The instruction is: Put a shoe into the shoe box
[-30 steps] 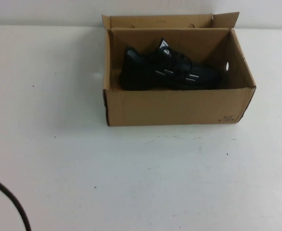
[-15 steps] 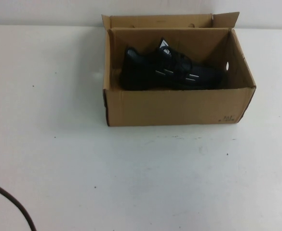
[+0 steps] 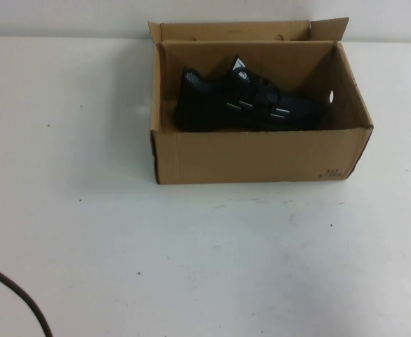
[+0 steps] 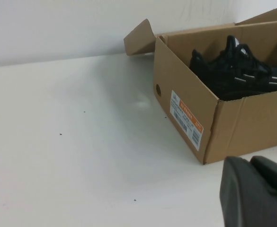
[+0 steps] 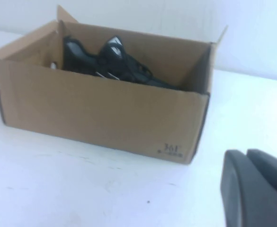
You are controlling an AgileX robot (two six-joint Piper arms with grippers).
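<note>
Black shoe (image 3: 244,104) inside shoe box (image 3: 258,156); left gripper (image 4: 256,191), right gripper (image 5: 256,187) nearby, both closed.

Open-topped shoe box (image 3: 254,154) is reachable from above; both tools apparently well clear.

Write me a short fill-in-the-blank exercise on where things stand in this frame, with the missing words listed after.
1. The black sneaker lies ____ the cardboard shoe box.
2. The shoe box's top is ____, with its flaps up.
3. The white printed label with an orange band is stuck on the box's ____ that faces the left gripper.
4. The right gripper is ____ from the box, touching nothing.

Missing words: inside; open; end wall; apart
</note>
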